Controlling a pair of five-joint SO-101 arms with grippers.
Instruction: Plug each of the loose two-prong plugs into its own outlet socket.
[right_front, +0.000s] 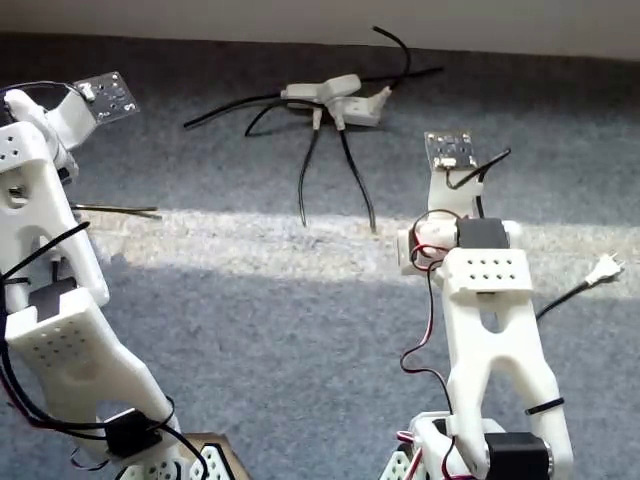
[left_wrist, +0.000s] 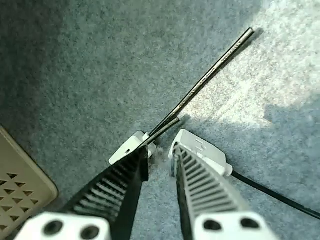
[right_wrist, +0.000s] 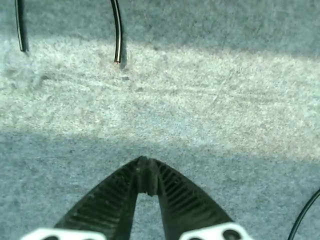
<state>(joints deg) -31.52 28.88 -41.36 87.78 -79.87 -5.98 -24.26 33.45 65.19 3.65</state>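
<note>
The left gripper (left_wrist: 160, 154), one ribbed black finger and one ribbed white, stands apart low over the grey felt-covered desk (left_wrist: 75, 65), with bare felt showing in the gap. At the black finger's tip lies a small white plastic connector (left_wrist: 129, 149), and two thin black cables (left_wrist: 210, 75) run from it into the sunlit band. Against the white finger lies a larger white plastic connector (left_wrist: 202, 150), whose black cable trails off the other way. I cannot tell which is plug and which is socket.

The step in hand looks like taking one of these two. Centre the gripper over a single body, close across its flat sides rather than on the cable, and keep the mating end free and level.

The right gripper (right_wrist: 147, 172) is closed on nothing above bare felt; it could later pin the mating piece. Beyond the right arm a white two-prong plug on a black cable (right_front: 605, 268) lies loose. A cluster of white sockets and plugs (right_front: 335, 100) sits at the back of the desk; whether those sockets already hold plugs cannot be made out.
</note>
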